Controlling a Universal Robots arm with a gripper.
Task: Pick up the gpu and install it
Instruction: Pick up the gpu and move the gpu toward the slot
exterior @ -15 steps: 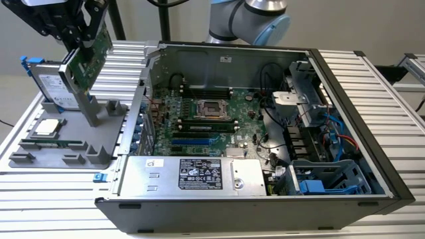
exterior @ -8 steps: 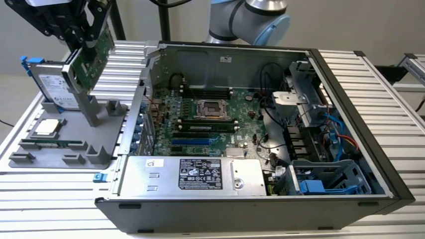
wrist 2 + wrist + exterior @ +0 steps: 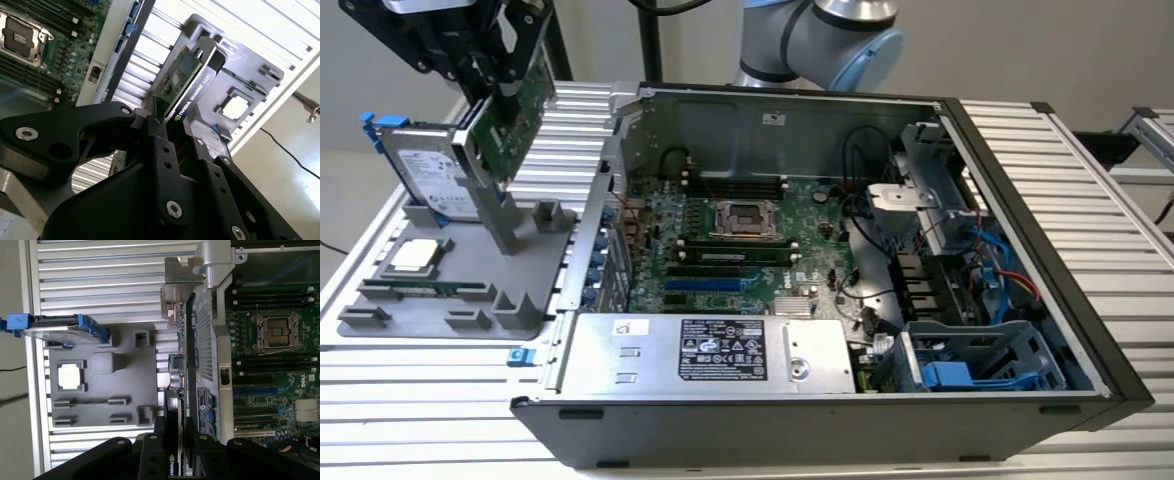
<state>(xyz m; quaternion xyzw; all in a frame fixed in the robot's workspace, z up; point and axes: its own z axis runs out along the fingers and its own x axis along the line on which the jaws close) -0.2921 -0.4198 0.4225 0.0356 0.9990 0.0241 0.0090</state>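
My gripper [image 3: 487, 72] is at the top of the exterior view's left, shut on the gpu [image 3: 516, 112]. The gpu is a green card hanging tilted, with its silver bracket [image 3: 494, 205] at the back end, away from the exterior camera. Whether the bracket touches the tray I cannot tell. Both wrist views show the card edge-on between the black fingers [image 3: 159, 150]: the gpu [image 3: 186, 82] with its black shroud in the second, and the gpu [image 3: 183, 365] with the bracket [image 3: 175, 295] at its far end in the first. The gripper [image 3: 176, 441] clamps the card's middle.
The open computer case [image 3: 1014, 230] fills the middle, with the motherboard [image 3: 734, 240], blue slots [image 3: 704, 286] and power supply [image 3: 707, 350] inside. A hard drive with a blue frame [image 3: 427, 165] stands in the tray beside a processor chip [image 3: 414, 255]. Ribbed aluminium table [image 3: 427, 400] lies all around.
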